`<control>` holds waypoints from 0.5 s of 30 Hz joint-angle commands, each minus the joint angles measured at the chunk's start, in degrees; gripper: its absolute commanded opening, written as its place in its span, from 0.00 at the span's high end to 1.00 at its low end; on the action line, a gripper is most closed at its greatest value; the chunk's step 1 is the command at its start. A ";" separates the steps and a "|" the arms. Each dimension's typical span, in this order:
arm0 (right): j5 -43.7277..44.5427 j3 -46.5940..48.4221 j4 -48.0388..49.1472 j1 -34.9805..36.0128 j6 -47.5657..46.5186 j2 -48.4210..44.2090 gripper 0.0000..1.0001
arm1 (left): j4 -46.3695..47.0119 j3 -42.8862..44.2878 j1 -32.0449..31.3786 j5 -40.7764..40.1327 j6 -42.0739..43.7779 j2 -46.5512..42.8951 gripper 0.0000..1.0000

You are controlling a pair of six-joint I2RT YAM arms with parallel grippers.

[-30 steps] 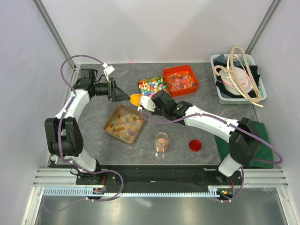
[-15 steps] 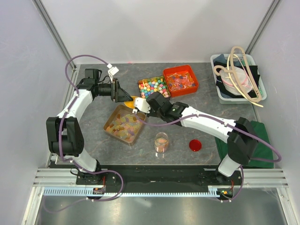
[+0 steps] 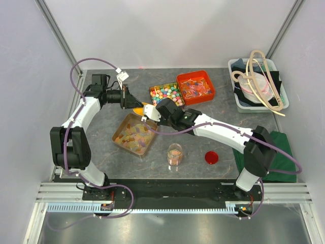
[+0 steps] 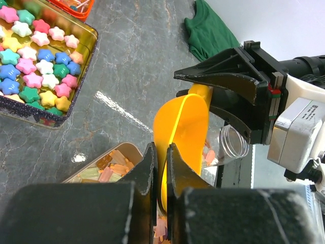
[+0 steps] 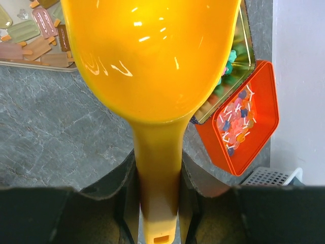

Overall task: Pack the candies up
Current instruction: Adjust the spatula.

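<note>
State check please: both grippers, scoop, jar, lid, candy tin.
Left gripper: shut on the scoop, at its rim.
Right gripper: shut on the scoop's handle.
Scoop: empty, held at both ends.
Jar: upright, open, partly filled.
Lid: off, lying apart from the jar.
Tin: open, candies inside.

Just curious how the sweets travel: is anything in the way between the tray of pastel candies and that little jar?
Nothing visible. Only bare table lies between the candies in their tin and the open-mouthed jar; the red lid lies aside, to its right. The yellow scoop hangs over the tin's far edge.
</note>
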 commanded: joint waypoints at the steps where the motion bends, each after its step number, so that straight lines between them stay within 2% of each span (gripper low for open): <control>1: -0.86 3.98 3.90 0.32 1.97 -1.43 1.00 | -1.84 0.98 -0.46 0.52 -1.43 1.60 0.98; 6: -6.50 5.21 2.22 -0.91 3.81 -2.22 0.80 | -2.10 1.07 -0.46 0.78 -0.99 1.87 0.98; 11: -16.83 6.09 2.40 -4.25 7.23 -4.24 0.80 | -2.89 0.99 -0.46 1.48 -0.03 1.69 0.98; 15: -26.87 8.37 0.47 -7.50 9.70 -3.98 0.70 | -3.51 1.25 -0.46 2.10 0.59 1.69 0.98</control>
